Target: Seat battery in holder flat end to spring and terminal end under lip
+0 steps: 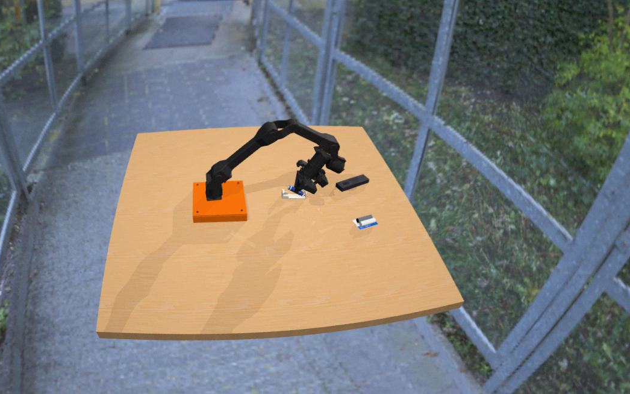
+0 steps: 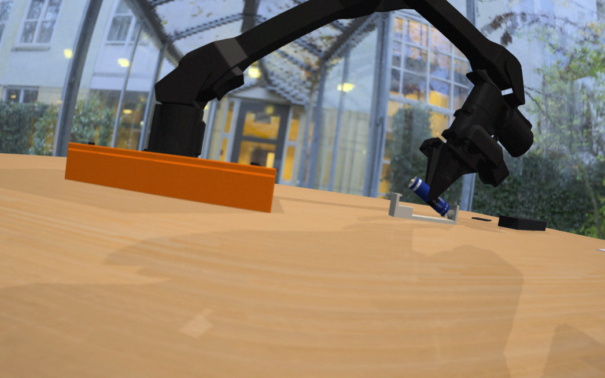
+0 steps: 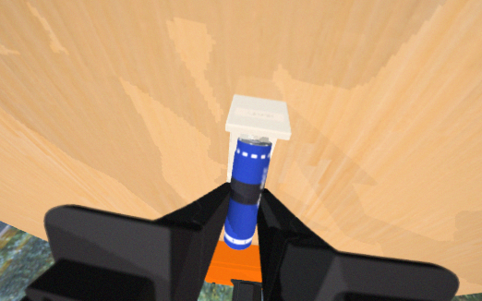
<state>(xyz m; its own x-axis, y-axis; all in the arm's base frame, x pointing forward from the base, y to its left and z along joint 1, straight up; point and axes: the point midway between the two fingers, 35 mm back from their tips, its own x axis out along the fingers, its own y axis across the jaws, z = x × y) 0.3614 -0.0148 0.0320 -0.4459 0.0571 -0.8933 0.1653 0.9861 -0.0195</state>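
Note:
My gripper (image 1: 299,191) (image 2: 432,197) (image 3: 245,191) is shut on the blue battery (image 1: 291,187) (image 2: 420,188) (image 3: 250,169) around its middle. The battery is steeply tilted over the pale holder (image 1: 292,197) (image 2: 394,207) (image 3: 258,115). Its flat end is low at the spring (image 2: 450,213) and appears to meet it. Its terminal end is raised, above the level of the lip wall and clear of the lip. In the wrist view the battery runs roughly along the holder, and it hides most of the spring and the holder's floor.
A black oblong box (image 1: 352,182) (image 2: 521,222) lies beyond the holder's spring end, with a small flat dark piece (image 2: 481,219) nearby. Grey and white cylinders (image 1: 366,220) lie on a blue-white card farther right. The arm's orange base (image 1: 219,208) (image 2: 168,180) (image 3: 234,264) is on the lip side.

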